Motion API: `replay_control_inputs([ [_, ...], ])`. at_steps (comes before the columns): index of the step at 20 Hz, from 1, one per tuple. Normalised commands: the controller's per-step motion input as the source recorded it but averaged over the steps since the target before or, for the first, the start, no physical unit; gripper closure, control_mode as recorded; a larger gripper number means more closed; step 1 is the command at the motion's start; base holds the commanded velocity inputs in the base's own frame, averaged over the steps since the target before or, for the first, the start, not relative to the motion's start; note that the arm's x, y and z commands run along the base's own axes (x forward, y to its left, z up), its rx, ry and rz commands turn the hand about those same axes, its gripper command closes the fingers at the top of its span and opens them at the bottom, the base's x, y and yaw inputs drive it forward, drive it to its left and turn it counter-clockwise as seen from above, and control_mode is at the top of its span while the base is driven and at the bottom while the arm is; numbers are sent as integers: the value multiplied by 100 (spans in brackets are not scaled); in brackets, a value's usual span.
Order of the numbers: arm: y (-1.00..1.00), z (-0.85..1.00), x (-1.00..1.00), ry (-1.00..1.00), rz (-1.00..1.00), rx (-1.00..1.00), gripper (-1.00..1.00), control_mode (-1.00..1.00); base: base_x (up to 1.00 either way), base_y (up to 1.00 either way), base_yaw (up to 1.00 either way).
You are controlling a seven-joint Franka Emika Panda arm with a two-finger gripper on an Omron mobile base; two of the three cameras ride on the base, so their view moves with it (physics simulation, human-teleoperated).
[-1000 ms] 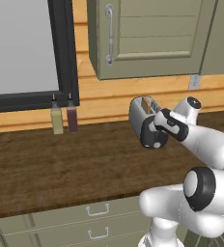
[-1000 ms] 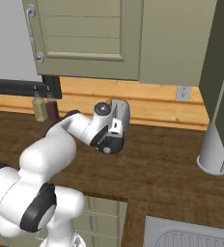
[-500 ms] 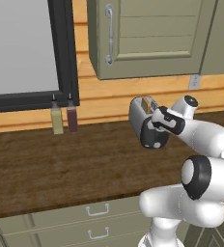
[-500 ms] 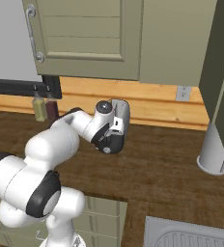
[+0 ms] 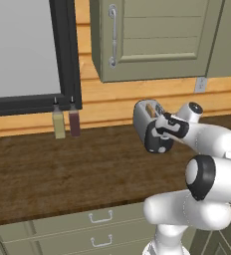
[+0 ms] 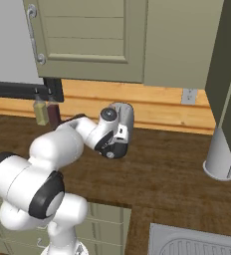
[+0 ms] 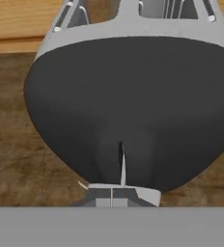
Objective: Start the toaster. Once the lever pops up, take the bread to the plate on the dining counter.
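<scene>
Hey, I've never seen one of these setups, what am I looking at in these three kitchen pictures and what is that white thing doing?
The white thing is a robot arm in a computer-rendered kitchen. Two pictures come from cameras on its base, behind it to the left and right; the third looks along its hand. On the dark wood counter stands a silver toaster with a slice of bread in its slot. The gripper is shut, holding nothing, with its tips right at the toaster's black end panel. Two small bottles stand by the wall, and a pale cylinder stands to the right.
</scene>
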Motion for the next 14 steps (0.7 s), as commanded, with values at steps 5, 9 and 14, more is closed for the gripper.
replay_control_inputs([
  [5, -1, -45, -20, 2, 0, 0, 100, -100, 0, 0, 0],
  [9, 0, -53, 0, 4, 0, 0, 100, -100, 0, 0, 0],
  [14, 0, -62, 2, 5, 0, 0, 100, -100, 0, 0, 0],
])
